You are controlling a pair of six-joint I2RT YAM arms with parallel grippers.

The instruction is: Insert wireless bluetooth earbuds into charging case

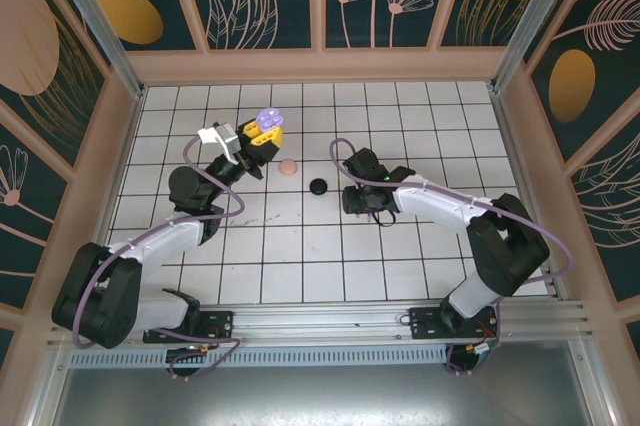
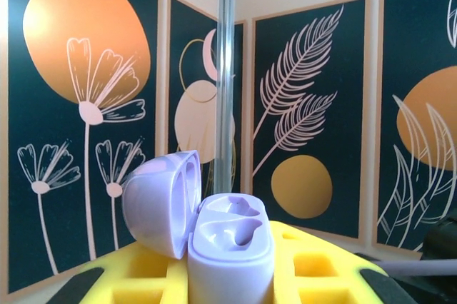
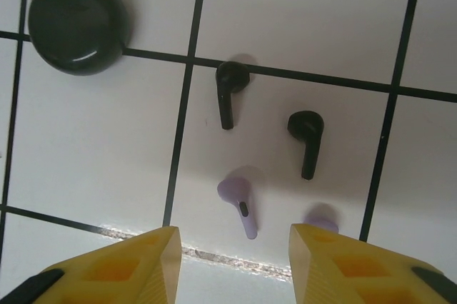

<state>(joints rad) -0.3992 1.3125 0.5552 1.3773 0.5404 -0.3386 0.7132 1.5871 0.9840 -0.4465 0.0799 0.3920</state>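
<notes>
Earbuds point(image 3: 241, 205) — small lilac stemmed plastic buds — lie well clear of the white tiled table point(image 3: 86, 140) edges, under the spread-open right gripper point(image 3: 234, 243); an off-centre pinch may flick one away. Left gripper point(image 1: 255, 142) clamps the open lilac charging case point(image 2: 230, 247) aloft.

4 earbuds point(image 3: 307, 140) lie on table point(image 3: 321, 18) beside closed case point(image 3: 78, 22).

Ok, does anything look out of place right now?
Nothing damaged. The lilac case is open and empty in the left end effector; the lilac earbuds and black earbuds lie loose on the tiles.
</notes>
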